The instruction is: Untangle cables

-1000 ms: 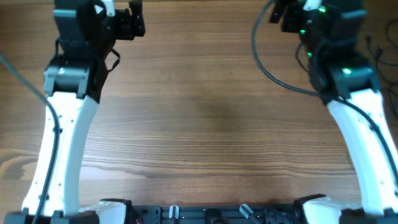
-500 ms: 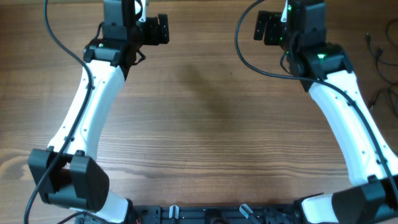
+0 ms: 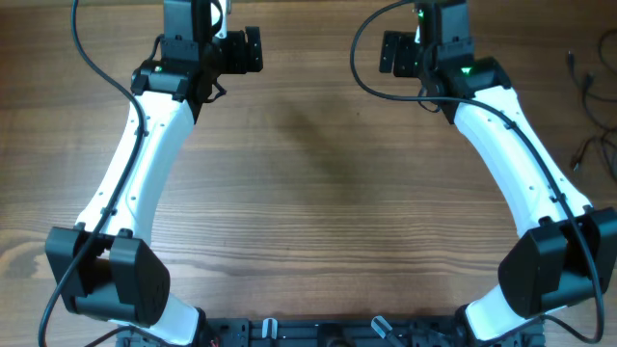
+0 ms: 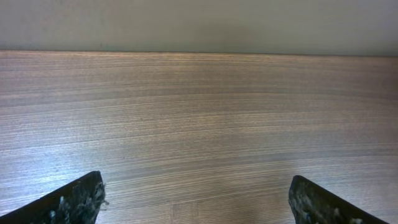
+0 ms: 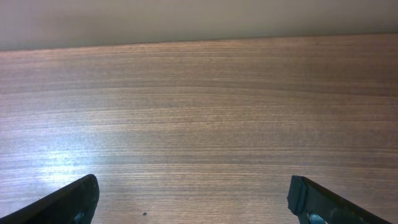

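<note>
Thin black cables (image 3: 582,81) lie as loose strands at the table's far right edge, with another strand (image 3: 586,152) below them; they are partly cut off by the frame. My left gripper (image 3: 245,50) is open and empty at the back left, far from the cables. My right gripper (image 3: 394,53) is open and empty at the back, well to the left of the cables. The left wrist view shows its jaws (image 4: 196,193) wide apart over bare wood. The right wrist view shows the same (image 5: 193,193). No cable shows in either wrist view.
The wooden table (image 3: 318,193) has its far edge in both wrist views, with a pale wall behind it. Thicker black arm cables (image 3: 371,82) loop near the right arm. The arm bases stand at the front edge.
Both arms have swung inward from the back corners. In the last half second the right gripper moved further left; the left arm stayed still.
</note>
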Motion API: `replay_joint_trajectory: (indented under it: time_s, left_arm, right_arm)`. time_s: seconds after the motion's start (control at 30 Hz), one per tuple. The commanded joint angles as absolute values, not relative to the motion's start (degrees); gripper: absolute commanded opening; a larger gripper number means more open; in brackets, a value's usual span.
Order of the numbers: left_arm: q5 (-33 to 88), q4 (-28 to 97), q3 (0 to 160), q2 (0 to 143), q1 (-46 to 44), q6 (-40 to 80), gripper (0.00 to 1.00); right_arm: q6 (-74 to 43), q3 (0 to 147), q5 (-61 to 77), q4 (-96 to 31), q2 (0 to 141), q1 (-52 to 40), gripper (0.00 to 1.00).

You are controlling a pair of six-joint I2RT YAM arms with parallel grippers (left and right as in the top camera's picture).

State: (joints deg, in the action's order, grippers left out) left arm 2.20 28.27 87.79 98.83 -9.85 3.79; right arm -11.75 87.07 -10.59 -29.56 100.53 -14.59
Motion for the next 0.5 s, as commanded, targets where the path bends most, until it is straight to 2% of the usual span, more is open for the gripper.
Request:
replay_joint_trajectory:
  time_s: [0.0,0.47]
  left_arm:
    - [2.00,28.32,87.64,98.91,-9.91,3.25,0.98]
    - [1.78,28.27,87.64,98.91,-9.89,3.27,1.00]
  right_arm:
    - [-12.64,86.89,-9.52,-28.58,101.06,-14.79,1.00]
    - [-12.58,86.89,-9.37,-28.64,101.06,-14.76,1.00]
